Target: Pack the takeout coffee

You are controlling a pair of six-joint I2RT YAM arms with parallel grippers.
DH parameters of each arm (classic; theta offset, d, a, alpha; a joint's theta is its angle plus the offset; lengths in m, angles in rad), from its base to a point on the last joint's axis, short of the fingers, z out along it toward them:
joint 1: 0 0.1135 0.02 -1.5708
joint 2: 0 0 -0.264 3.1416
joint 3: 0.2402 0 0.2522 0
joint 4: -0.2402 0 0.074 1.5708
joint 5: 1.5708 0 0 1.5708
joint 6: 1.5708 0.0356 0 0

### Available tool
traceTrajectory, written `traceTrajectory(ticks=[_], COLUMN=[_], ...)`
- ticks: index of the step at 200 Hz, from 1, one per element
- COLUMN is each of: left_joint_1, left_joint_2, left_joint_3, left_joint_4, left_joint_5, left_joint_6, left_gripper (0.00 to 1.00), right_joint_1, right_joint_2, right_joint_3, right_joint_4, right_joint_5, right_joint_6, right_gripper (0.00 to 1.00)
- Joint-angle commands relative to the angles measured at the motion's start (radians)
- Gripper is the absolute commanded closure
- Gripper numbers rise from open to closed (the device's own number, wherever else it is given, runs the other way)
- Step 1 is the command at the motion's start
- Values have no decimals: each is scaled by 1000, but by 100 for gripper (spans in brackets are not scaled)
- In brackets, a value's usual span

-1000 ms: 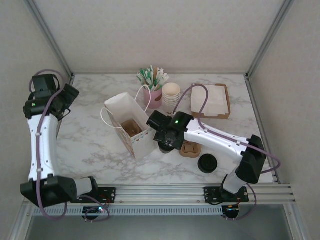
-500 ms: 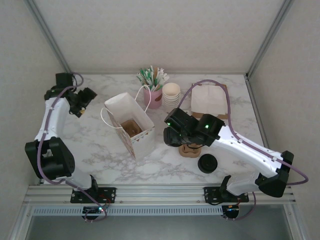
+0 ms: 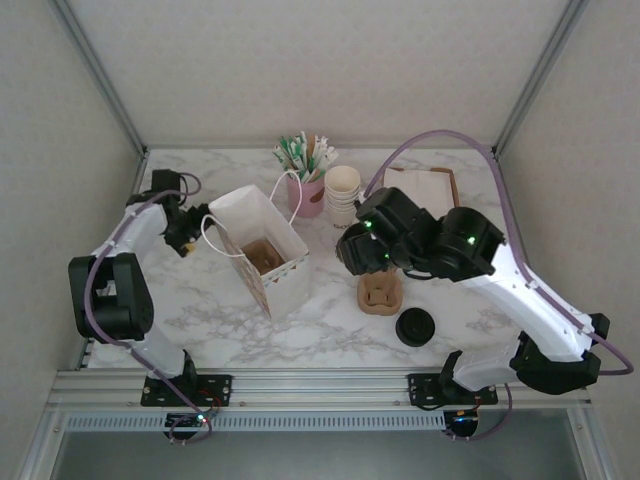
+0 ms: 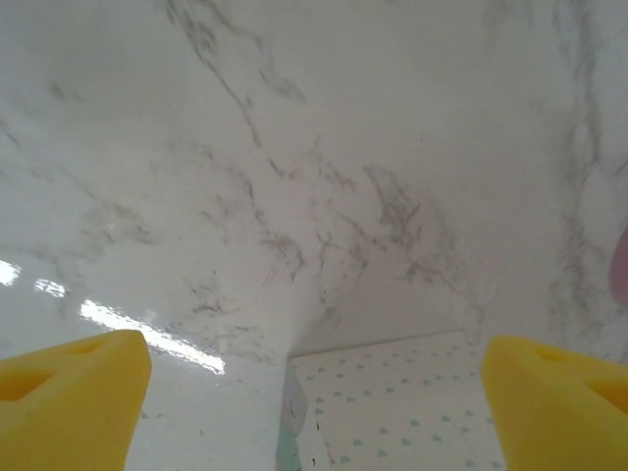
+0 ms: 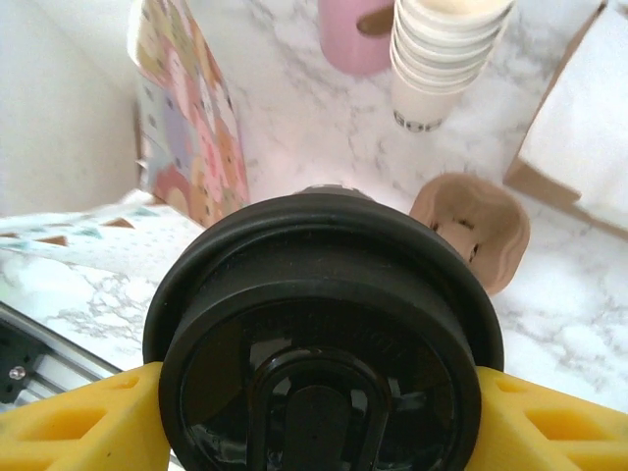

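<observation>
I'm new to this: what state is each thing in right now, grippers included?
takeout coffee: lid on, held by the right gripper.
right gripper: shut on the takeout coffee.
left gripper: open, empty.
paper bag: standing, top open.
cup stack: nested, lidless.
cup carrier: slots empty.

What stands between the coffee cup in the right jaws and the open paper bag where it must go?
Nothing visible does. The coffee cup, held in the right jaws, hangs just right of the paper bag, whose mouth is open upward. Bare table lies between them.
</observation>
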Motion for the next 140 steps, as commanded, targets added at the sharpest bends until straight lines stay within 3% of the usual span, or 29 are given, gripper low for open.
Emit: traceTrajectory(ticks=[1, 51, 140], left_joint_1=[-33, -94, -242], left_joint_2=[-21, -77, -227], left_joint_3=[-36, -125, -303], left_joint_4=[18, 55, 135], left_joint_5=[-40, -44, -68], left_joint_6=[-2, -55, -222], left_gripper=[13, 13, 12], right_joint_1=[-1, 0, 11], right_joint_2=[36, 105, 155], right_joint_3=[101, 268, 321], right_joint_4=[-73, -48, 73], right_joint_5=[22, -50, -182], right_joint_6=[-85, -162, -199], right_gripper=[32, 32, 33])
